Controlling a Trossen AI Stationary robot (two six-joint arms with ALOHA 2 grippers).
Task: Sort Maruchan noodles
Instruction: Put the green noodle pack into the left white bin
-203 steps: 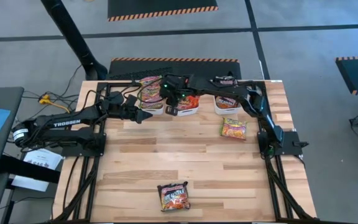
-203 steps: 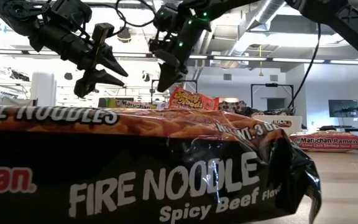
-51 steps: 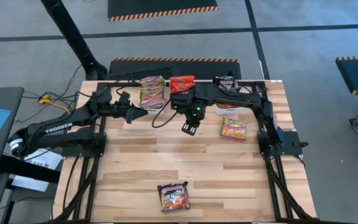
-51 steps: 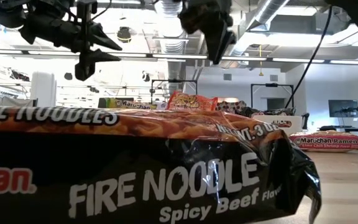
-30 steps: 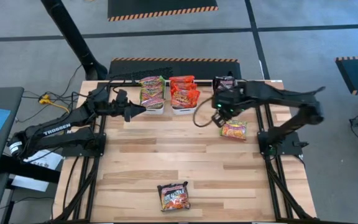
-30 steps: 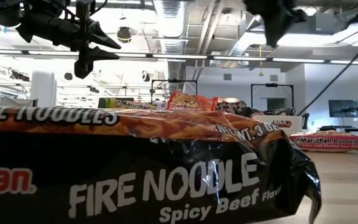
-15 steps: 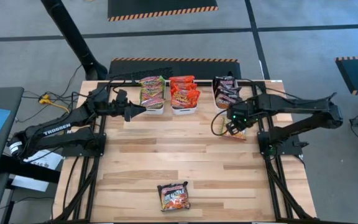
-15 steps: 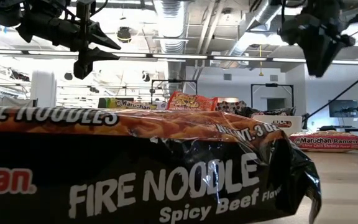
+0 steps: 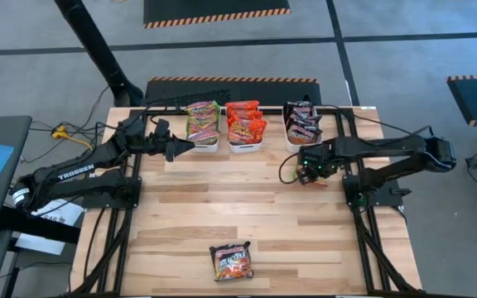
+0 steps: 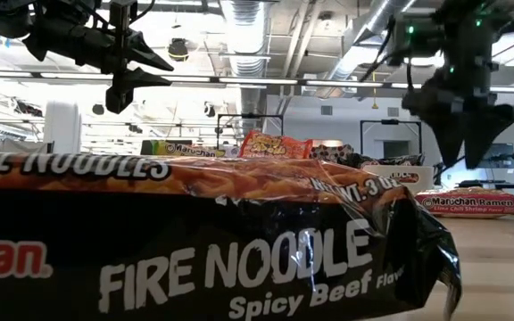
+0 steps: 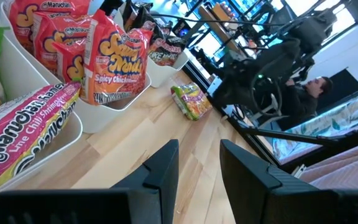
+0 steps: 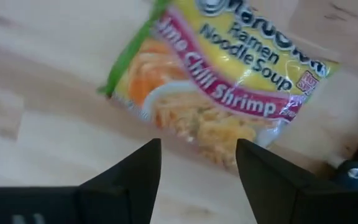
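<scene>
Three bins (image 9: 247,146) in a row along table's (image 9: 247,215) far edge, packets inside; lime chili shrimp packet (image 12: 229,87) on table under right gripper (image 9: 309,168); Fire Noodle packet (image 9: 232,260) alone near front edge.

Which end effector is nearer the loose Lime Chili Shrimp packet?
Right: the right end effector hovers directly over the Lime Chili Shrimp packet. The left end effector waits across the table beside the bins.
</scene>
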